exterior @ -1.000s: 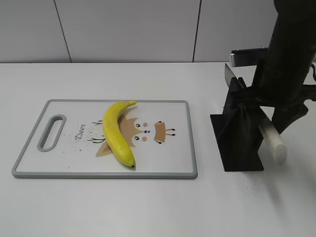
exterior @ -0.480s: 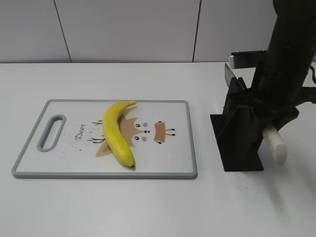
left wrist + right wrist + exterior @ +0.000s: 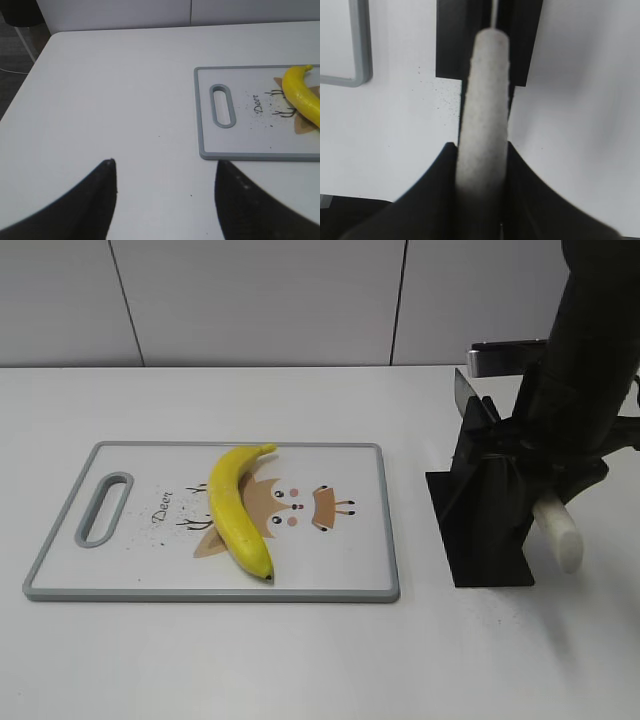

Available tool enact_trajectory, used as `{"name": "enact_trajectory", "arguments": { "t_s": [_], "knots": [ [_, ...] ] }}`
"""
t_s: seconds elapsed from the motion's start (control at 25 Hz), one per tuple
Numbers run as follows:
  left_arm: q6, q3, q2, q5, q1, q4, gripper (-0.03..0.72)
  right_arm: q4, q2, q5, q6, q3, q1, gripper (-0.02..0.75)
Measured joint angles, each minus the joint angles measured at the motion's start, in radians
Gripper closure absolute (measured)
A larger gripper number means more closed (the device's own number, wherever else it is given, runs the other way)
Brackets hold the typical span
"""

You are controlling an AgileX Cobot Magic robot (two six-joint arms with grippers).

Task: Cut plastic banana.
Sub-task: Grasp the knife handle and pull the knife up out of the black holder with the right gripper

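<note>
The plastic banana (image 3: 238, 510), bright yellow and whole, lies on the white cutting board (image 3: 130, 560) with its stem pointing away from me. It also shows in the left wrist view (image 3: 300, 95). A knife stands in a black stand (image 3: 485, 535), with its blade (image 3: 466, 392) sticking out behind and its white handle (image 3: 560, 532) slanting towards the front. My right gripper (image 3: 481, 146) is shut on the white handle (image 3: 485, 90). My left gripper (image 3: 165, 162) is open and empty above bare table, left of the board (image 3: 250, 156).
The board has a grey rim and a handle slot (image 3: 104, 508) at its left end, and a deer drawing under the banana. The black stand sits just right of the board. A wall runs behind the white table (image 3: 300, 660).
My right arm has shifted slightly to the right at the knife handle, and less of the handle shows beyond the gripper. The banana and the board have not moved.
</note>
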Motion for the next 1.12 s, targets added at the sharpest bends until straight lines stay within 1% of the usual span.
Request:
{"name": "enact_trajectory", "arguments": {
  "t_s": [0.2, 0.4, 0.64, 0.88, 1.0, 1.12],
  "knots": [
    [0.000, 0.000, 0.000, 0.000, 0.000, 0.000, 0.097, 0.001, -0.038, -0.009, -0.001, 0.011, 0.000, 0.545],
    [0.000, 0.000, 0.000, 0.000, 0.000, 0.001, 0.097, 0.023, -0.158, 0.032, 0.007, -0.015, 0.000, 0.545],
    [0.000, 0.000, 0.000, 0.000, 0.000, 0.001, 0.097, 0.019, -0.184, 0.041, -0.013, -0.016, 0.000, 0.545],
    [0.000, 0.000, 0.000, 0.000, 0.000, 0.001, 0.098, 0.007, -0.215, 0.046, -0.057, -0.127, 0.003, 0.554],
    [0.001, 0.000, 0.000, -0.001, 0.000, 0.001, 0.099, 0.018, -0.218, 0.039, -0.141, -0.196, 0.003, 0.554],
    [0.011, 0.000, 0.006, -0.004, 0.000, 0.001, 0.099, 0.070, -0.218, 0.014, -0.328, -0.230, 0.003, 0.554]
  ]
}}
